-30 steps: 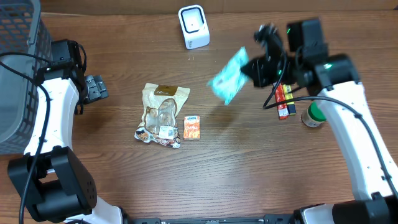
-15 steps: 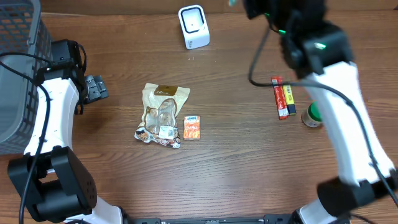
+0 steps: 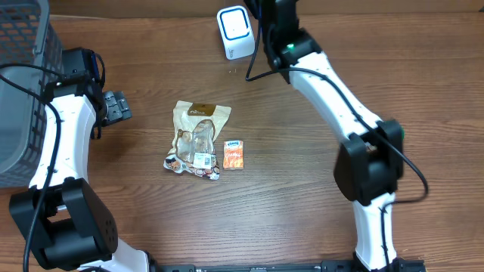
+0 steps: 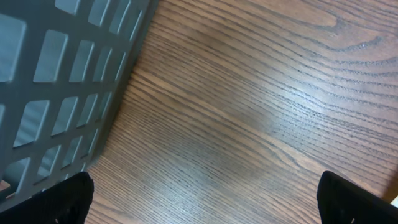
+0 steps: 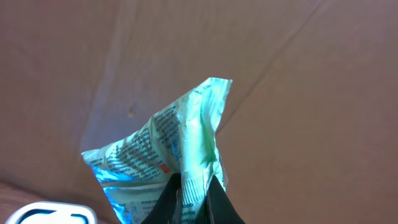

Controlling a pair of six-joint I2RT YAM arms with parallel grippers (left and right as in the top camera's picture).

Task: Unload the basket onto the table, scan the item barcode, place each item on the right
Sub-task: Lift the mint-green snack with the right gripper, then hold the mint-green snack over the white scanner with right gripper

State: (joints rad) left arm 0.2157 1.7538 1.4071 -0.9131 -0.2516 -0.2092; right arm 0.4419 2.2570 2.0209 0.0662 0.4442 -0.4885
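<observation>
— Where is the green packet (image 5: 163,149) found?
— In the right wrist view it is clamped by its lower edge in the right pincer (image 5: 191,194), whose fingers are drawn together on it. It is held in the air with its printed side turned toward the camera, and the white scanner (image 5: 50,214) is seen at its 7 o'clock.
— And from overhead?
— The scanner (image 3: 235,32) is seen at 12 o'clock on the surface (image 3: 302,196). The right arm is stretched to the top edge, just at the scanner's 3 o'clock. The packet itself cannot be made out in that view.
— How is the left pincer (image 3: 115,106) set?
— Its fingers are spread wide apart and nothing is held. It is positioned at 9 o'clock, near the grey basket (image 3: 23,75), above bare wood.
— What else is laid out?
— A tan snack pouch (image 3: 198,136) is laid flat near the middle. A small orange packet (image 3: 234,154) is placed just beside it, at its 4 o'clock.
</observation>
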